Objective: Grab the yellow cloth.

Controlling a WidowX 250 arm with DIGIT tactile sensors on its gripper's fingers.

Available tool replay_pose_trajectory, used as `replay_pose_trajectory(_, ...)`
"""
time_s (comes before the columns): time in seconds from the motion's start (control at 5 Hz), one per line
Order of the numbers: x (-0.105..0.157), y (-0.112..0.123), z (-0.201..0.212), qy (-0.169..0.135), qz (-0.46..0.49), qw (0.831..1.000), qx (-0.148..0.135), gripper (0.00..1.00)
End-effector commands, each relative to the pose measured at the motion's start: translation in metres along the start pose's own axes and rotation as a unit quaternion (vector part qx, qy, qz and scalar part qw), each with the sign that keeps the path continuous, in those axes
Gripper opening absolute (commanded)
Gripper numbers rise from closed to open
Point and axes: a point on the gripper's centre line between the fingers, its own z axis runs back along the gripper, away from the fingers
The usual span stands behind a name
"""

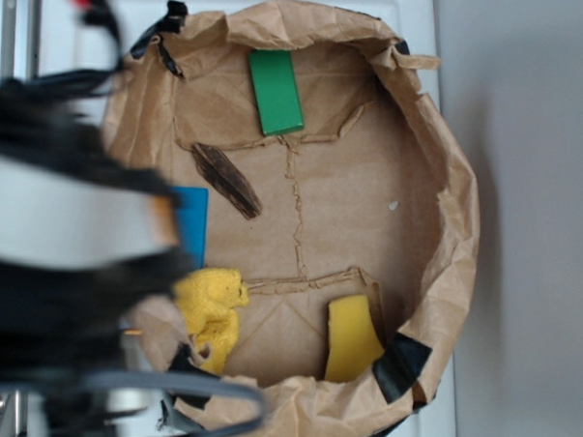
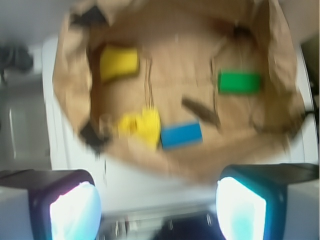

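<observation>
The yellow cloth (image 1: 212, 312) is a fuzzy bright-yellow lump on the brown paper near the tray's front left rim; in the wrist view the yellow cloth (image 2: 141, 125) lies just left of the blue block. My gripper (image 2: 157, 210) is open, its two pale pads far apart with nothing between them, high above the tray's near edge. In the exterior view the blurred arm (image 1: 68, 238) fills the left side and hides the fingers.
A paper-lined tray (image 1: 456, 216) holds a blue block (image 1: 191, 224), a green block (image 1: 276, 92), a dark brown strip (image 1: 225, 180) and a smooth mustard sponge block (image 1: 351, 339). The crumpled paper walls rise around them. White surface lies outside.
</observation>
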Motion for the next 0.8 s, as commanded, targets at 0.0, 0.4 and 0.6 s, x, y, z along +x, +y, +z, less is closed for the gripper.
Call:
replay_pose_trajectory(0.0,0.010,0.018,-0.004,-0.022,0.054,0.998,0.016,1.00)
replay_pose_trajectory(0.4,0.010,0.018,-0.004,-0.022,0.054,0.998,0.016,1.00)
replay_pose_trajectory(0.6,0.023,0.017,-0.025,-0.007,0.136,0.989,0.061,1.00)
